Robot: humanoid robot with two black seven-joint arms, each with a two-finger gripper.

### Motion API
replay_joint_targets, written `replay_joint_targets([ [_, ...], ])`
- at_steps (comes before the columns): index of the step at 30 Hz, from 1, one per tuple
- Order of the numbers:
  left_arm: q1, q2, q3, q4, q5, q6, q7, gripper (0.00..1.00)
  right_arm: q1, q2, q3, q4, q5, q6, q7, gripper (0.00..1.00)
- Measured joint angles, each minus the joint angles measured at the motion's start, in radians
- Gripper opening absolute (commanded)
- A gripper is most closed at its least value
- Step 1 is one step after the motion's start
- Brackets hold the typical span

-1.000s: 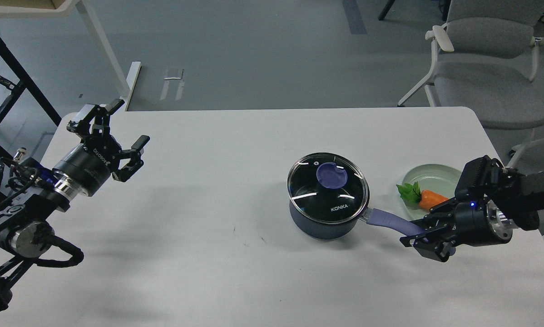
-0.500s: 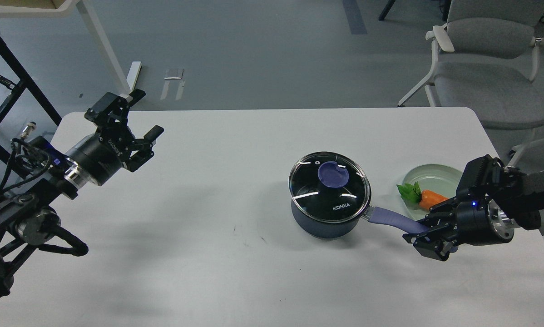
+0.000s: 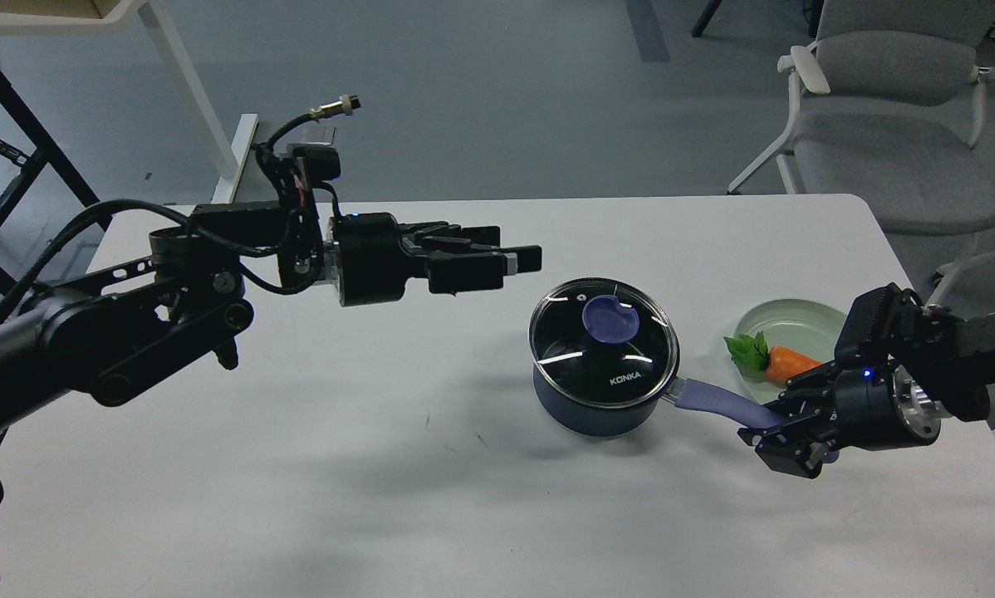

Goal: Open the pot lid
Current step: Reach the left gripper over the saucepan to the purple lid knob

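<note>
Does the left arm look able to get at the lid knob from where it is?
Probably yes: the left gripper hovers left of the lid, and nothing stands between it and the knob.

The pot (image 3: 585, 413) is dark blue, its inside black under the lid (image 3: 603, 343) — clear glass with a steel-grey rim, a purple-blue knob (image 3: 607, 319) and white "KONKA" lettering. The handle (image 3: 718, 403) is lavender-purple. Beside it, a pale green plate (image 3: 796, 320) carries an orange carrot (image 3: 788, 364) with bright green leaves. The table (image 3: 381, 465) is plain white, crossed by soft grey shadows. Both arms are black — the left gripper (image 3: 510, 262) with a small pale grey patch near its tip, the right gripper (image 3: 776, 428) behind a tiny blue light and a silver ring. The floor is grey-blue; the chair (image 3: 896, 108) grey with a white frame.
</note>
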State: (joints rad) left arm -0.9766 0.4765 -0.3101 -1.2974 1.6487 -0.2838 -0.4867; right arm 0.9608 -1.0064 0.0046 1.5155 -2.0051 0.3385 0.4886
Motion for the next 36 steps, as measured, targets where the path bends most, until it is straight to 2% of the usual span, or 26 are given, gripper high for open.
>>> replay_joint_targets([
  [4, -0.096, -0.072, 0.157, 0.04, 0.145, 0.117, -0.002, 0.99, -0.005, 0.0, 0.0, 0.0, 0.0, 0.0, 0.0, 0.31],
  [10, -0.16, -0.215, 0.23, 0.202, 0.285, 0.215, -0.002, 0.99, -0.006, 0.001, 0.0, 0.0, 0.0, 0.0, 0.0, 0.31],
  [23, -0.165, -0.366, 0.298, 0.388, 0.359, 0.282, -0.002, 0.99, -0.006, 0.002, 0.0, 0.0, 0.0, 0.0, 0.0, 0.32],
  [36, -0.153, -0.427, 0.319, 0.479, 0.36, 0.291, -0.002, 0.99, -0.005, 0.0, 0.0, 0.001, 0.005, 0.0, 0.0, 0.32],
])
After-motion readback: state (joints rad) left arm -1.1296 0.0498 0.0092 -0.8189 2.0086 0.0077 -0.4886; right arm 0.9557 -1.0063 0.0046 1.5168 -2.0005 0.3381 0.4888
